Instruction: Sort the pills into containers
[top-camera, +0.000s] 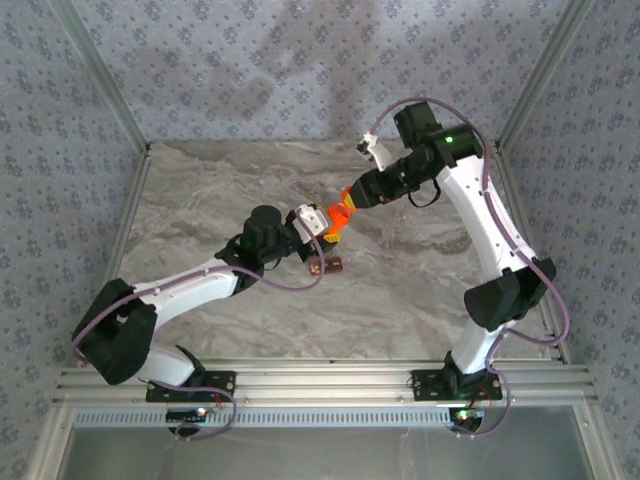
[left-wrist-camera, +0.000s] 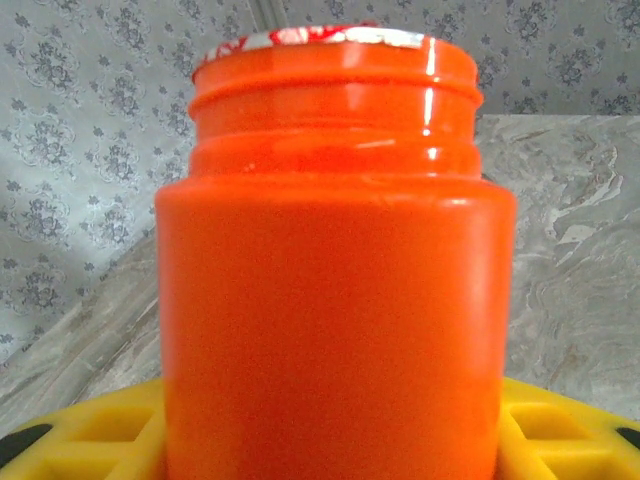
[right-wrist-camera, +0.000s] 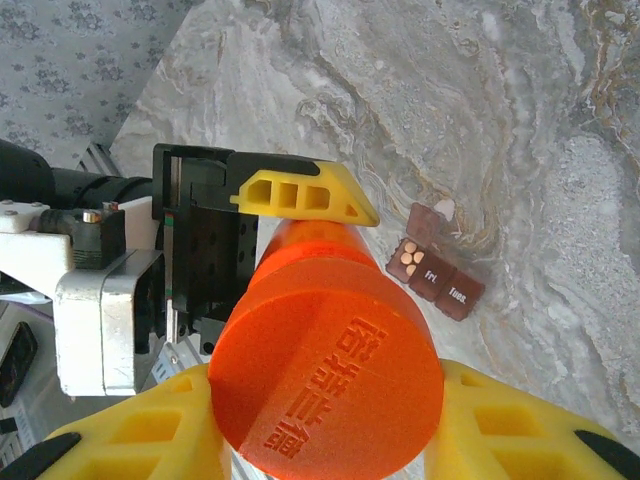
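You have both sets of jaws clamped: left gripper on the bottle (left-wrist-camera: 335, 300) from 8 o'clock, right gripper (top-camera: 346, 205) on its cap from 2. The strip (right-wrist-camera: 435, 268) lies on the tabletop (top-camera: 420, 280) at its 6 o'clock, 1 cell open.

The orange bottle (left-wrist-camera: 335, 300) runs off the left wrist view's bottom edge.

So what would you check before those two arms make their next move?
1. Grip of left tool on orange bottle: ok.
2. Grip of right tool on cap: ok.
3. Neck free of the cap, threads bare: ok.
4. Bottle mouth unblocked: cannot tell; something white and red lies across it.
5. Flat pill strip on table, one cell open: ok.
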